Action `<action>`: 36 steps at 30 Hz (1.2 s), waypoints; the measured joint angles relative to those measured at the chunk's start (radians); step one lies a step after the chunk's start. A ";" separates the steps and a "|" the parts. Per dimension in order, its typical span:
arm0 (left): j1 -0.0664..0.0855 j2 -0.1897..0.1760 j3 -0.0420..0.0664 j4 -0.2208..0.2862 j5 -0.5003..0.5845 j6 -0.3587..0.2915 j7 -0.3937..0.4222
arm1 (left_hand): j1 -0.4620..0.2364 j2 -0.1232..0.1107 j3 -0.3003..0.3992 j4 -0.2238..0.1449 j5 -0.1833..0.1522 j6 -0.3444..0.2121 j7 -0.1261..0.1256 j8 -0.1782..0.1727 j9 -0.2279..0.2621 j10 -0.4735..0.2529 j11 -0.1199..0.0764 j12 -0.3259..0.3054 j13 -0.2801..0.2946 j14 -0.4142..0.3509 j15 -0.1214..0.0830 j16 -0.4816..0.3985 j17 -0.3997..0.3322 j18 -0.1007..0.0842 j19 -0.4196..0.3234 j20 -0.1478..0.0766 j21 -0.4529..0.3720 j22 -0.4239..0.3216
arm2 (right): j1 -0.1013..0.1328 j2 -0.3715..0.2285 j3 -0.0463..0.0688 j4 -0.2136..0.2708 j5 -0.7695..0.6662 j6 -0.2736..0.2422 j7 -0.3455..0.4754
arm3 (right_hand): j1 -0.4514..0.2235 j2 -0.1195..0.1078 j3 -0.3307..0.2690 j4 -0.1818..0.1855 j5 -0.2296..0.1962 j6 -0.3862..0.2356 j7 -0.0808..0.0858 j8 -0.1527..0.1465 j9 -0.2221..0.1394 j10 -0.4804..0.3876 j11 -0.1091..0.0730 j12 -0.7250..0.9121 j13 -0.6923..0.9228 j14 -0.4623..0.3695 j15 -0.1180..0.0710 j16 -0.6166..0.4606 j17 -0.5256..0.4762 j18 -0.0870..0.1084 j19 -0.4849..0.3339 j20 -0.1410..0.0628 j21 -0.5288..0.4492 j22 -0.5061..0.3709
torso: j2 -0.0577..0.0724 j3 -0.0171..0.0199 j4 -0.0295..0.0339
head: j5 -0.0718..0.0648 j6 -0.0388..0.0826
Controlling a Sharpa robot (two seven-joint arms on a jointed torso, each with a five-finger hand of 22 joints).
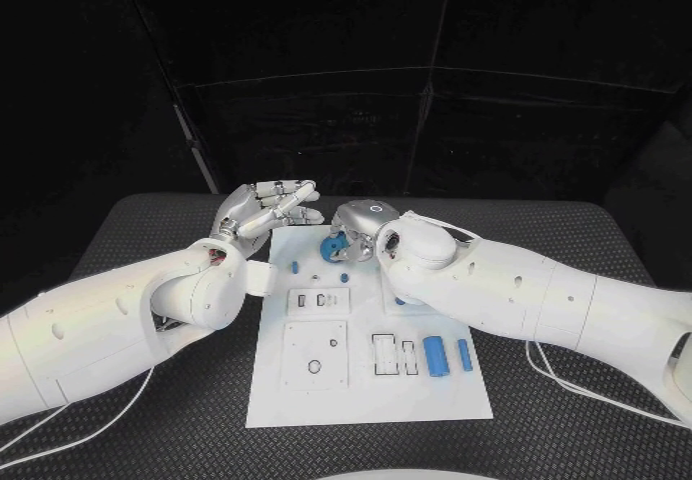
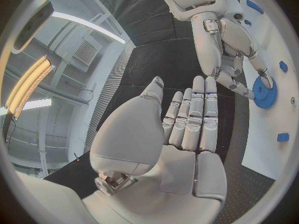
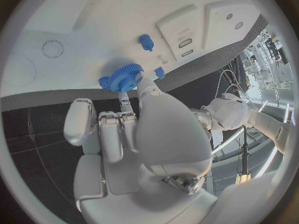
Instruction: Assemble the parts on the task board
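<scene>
Board (image 1: 368, 400) lies white in the middle of the black table (image 1: 144, 230), long axis running away from the robot. Left hand (image 1: 267, 212) hovers over the table just off the board's far left corner, fingers straight and close together, nothing in it; the left wrist view confirms an empty palm. On the board, moving right: two small blue pegs (image 1: 293, 267) near the far end, then the blue gear (image 1: 333, 246), then two blue cylinders (image 1: 433, 356) lying near the right edge, closer to the robot. Right hand (image 1: 364, 222) is at the far end of the board, fingertips (image 2: 264, 79) on the gear's rim; the gear looks pinched at its edge and sits at or just above the board, though I cannot tell whether it is seated. Judged step: placing the gear on its post. Next move likely needs the bore lined up over the post, then a straight press down without tilting.
</scene>
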 measured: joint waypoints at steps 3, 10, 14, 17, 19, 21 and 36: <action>0.000 0.000 0.000 0.000 0.000 0.000 0.000 | 0.000 0.000 0.000 0.000 0.000 0.000 0.000 0.000 0.000 0.000 0.000 0.000 0.000 0.000 0.000 0.000 0.000 0.000 0.000 0.000 0.000 0.000 | 0.001 0.001 -0.002 -0.003 0.000 0.004 0.002 | -0.020 -0.001 0.001 0.002 -0.005 -0.024 0.002 -0.016 0.001 0.001 0.006 -0.007 0.000 0.000 0.000 0.000 0.000 0.000 -0.001 0.001 0.000 -0.001 | 0.000 0.0000 -0.0003 | 0.000 -0.001; 0.000 0.000 0.000 0.000 0.000 0.000 0.000 | 0.000 0.000 0.000 0.000 0.000 0.000 0.000 0.000 0.000 0.000 0.000 0.000 0.000 0.000 0.000 0.000 0.000 0.000 0.000 0.000 0.000 0.000 | 0.000 0.005 -0.006 -0.015 -0.001 0.016 0.003 | -0.048 -0.025 -0.005 0.011 -0.015 -0.115 0.025 -0.076 -0.004 0.002 0.031 -0.020 0.000 0.000 0.022 0.000 0.000 0.000 -0.005 0.019 0.000 -0.004 | 0.000 0.0001 -0.0008 | 0.000 -0.002; 0.000 0.000 0.000 0.000 0.000 0.000 0.000 | 0.000 0.000 0.000 0.000 0.000 0.000 0.000 0.000 0.000 0.000 0.000 0.000 0.000 0.000 0.000 0.000 0.000 0.000 0.000 0.000 0.000 0.000 | 0.000 0.008 -0.006 -0.020 -0.001 0.020 0.002 | -0.069 -0.046 0.000 0.039 -0.022 -0.137 0.035 -0.093 -0.003 0.001 0.031 -0.022 0.000 -0.003 0.025 0.000 0.000 0.000 -0.005 0.026 0.000 -0.004 | 0.000 0.0002 -0.0007 | -0.002 -0.002; 0.000 -0.001 0.000 0.000 0.000 0.000 0.000 | 0.000 0.000 0.000 0.000 0.000 0.000 0.000 0.000 0.000 0.000 0.000 0.000 0.000 0.000 0.000 0.000 0.000 0.000 0.000 0.000 0.000 0.000 | 0.000 0.009 -0.006 -0.023 -0.001 0.022 0.001 | -0.077 -0.054 0.006 0.057 -0.029 -0.137 0.035 -0.093 -0.001 0.002 0.038 -0.023 0.000 0.000 0.029 0.000 0.000 0.000 -0.009 0.030 0.000 -0.004 | 0.000 0.0002 -0.0007 | -0.002 -0.002; 0.000 -0.001 0.000 0.000 0.000 0.000 0.000 | 0.000 0.000 0.000 0.000 0.000 0.000 0.000 0.000 0.000 0.000 0.000 0.000 0.000 0.000 0.000 0.000 0.000 0.000 0.000 0.000 0.000 0.000 | 0.000 0.010 -0.006 -0.024 -0.001 0.023 0.000 | -0.080 -0.057 0.009 0.069 -0.029 -0.137 0.035 -0.093 0.000 0.002 0.038 -0.023 0.000 0.000 0.029 0.000 0.000 0.000 -0.009 0.030 0.000 -0.004 | 0.000 0.0002 -0.0006 | -0.003 -0.002; 0.000 -0.001 0.000 0.000 0.000 0.000 0.000 | 0.000 0.000 0.000 0.000 0.000 0.000 0.000 0.000 0.000 0.000 0.000 0.000 0.000 0.000 0.000 0.000 0.000 0.000 0.000 0.000 0.000 0.000 | 0.000 0.009 -0.006 -0.025 -0.001 0.025 -0.002 | -0.088 -0.061 0.011 0.083 -0.029 -0.135 0.037 -0.093 0.001 0.002 0.038 -0.023 0.000 0.000 0.029 0.000 0.000 0.000 -0.009 0.030 0.000 -0.004 | 0.000 0.0002 -0.0005 | -0.003 -0.003; 0.000 -0.004 0.000 0.000 0.000 0.000 -0.001 | 0.000 0.000 0.000 0.000 0.000 0.000 0.000 0.000 0.000 0.000 0.000 0.000 0.000 0.000 0.000 0.000 0.000 0.000 0.000 0.000 0.000 0.000 | 0.000 -0.011 -0.006 -0.014 0.033 0.051 -0.008 | -0.286 -0.002 -0.034 0.112 0.098 -0.091 0.027 -0.084 0.003 0.002 0.038 -0.018 0.000 0.000 0.029 0.000 0.000 0.000 -0.005 0.034 0.004 0.009 | 0.000 0.0007 -0.0007 | -0.003 -0.005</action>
